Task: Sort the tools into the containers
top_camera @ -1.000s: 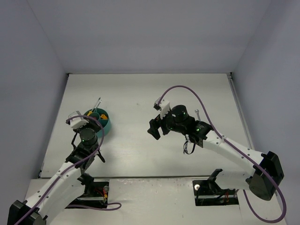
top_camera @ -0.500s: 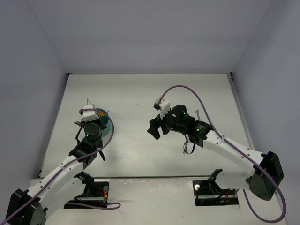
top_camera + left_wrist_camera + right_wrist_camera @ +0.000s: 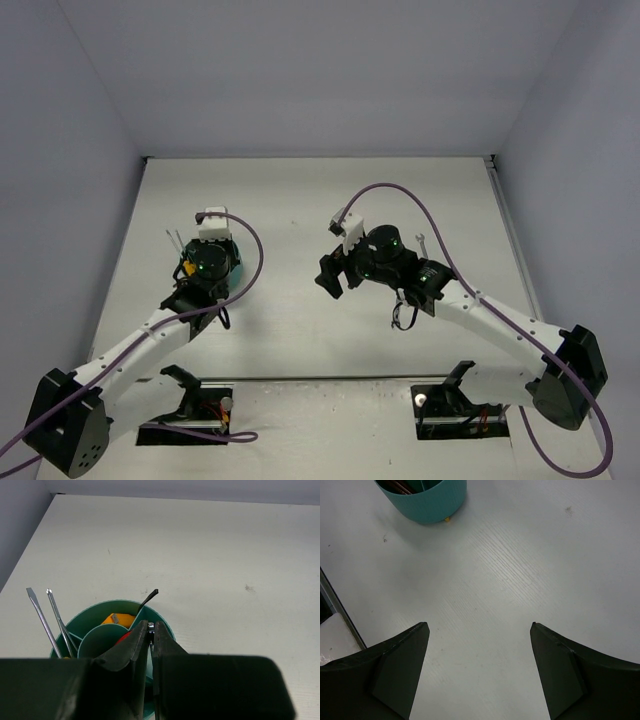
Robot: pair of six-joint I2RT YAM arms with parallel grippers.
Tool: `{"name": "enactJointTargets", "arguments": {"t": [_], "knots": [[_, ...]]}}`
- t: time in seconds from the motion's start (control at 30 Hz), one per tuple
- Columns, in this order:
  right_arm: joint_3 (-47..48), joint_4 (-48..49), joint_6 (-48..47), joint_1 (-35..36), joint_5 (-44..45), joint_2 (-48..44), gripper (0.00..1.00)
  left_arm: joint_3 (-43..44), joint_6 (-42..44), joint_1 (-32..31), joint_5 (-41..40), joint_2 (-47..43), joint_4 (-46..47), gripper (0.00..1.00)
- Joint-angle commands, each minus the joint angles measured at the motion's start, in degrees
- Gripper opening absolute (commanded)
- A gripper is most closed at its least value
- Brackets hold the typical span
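- Teal bowl [image 3: 92,611]: round, smooth plastic, with thin inner dividers. It sat on the left of the table, right under the left gripper [image 3: 151,625].
- In the bowl I saw two thin steel screwdriver shafts [image 3: 44,622] leaning out on the left, and a dark bent hex key [image 3: 149,597] poking over the far rim. An orange tool [image 3: 117,620] and a red bit [image 3: 124,637] lay in the compartments.
- Left fingers were pressed almost together with only a hairline slit. A small silver piece [image 3: 150,626] looked pinched at the tips; I couldn't tell what it was.
- Right gripper [image 3: 479,625] was spread wide and held nothing, over bare table. The bowl was well off at its top left.
- A small silver tool [image 3: 421,240], wrench-like, lay just beside the right arm.
- Table [image 3: 490,570]: matte white with a faint wood grain and a few specks.
- Walls [image 3: 300,70]: plain pale grey on three sides.
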Motion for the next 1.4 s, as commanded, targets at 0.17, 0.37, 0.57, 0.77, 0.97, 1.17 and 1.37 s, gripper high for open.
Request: {"name": "enactJointTargets", "arguments": {"t": [0.17, 0.37, 0.57, 0.77, 0.97, 1.17, 1.37], "knots": [[0.1, 4.2, 0.5, -0.4, -0.7, -1.7, 0.79, 2.9, -0.4, -0.6, -1.2, -3.8, -1.5, 0.01], [0.2, 4.2, 0.5, -0.4, -0.7, -1.3, 0.79, 6.1, 0.0, -0.5, -0.2, -4.9, -4.1, 0.01], [0.1, 4.2, 0.6, -0.4, -0.5, -1.5, 0.79, 7.7, 0.4, -0.5, 2.3, -3.4, -4.2, 0.01], [0.1, 4.2, 0.6, -0.4, -0.5, -1.6, 0.80, 7.9, 2.0, -0.5, 4.8, -0.9, -5.3, 0.01], [-0.1, 4.3, 0.5, -0.4, -0.5, -1.8, 0.80, 4.9, 1.1, -0.6, 5.4, 0.4, -6.0, 0.01], [-0.3, 4.5, 0.5, -0.3, -1.0, -1.9, 0.80, 2.9, 1.7, 0.1, 3.7, 2.0, -2.4, 0.01], [-0.6, 4.5, 0.5, -0.3, -0.5, -2.6, 0.80, 3.7, 0.6, 1.6, 6.3, 4.8, -0.6, 0.01]]}}
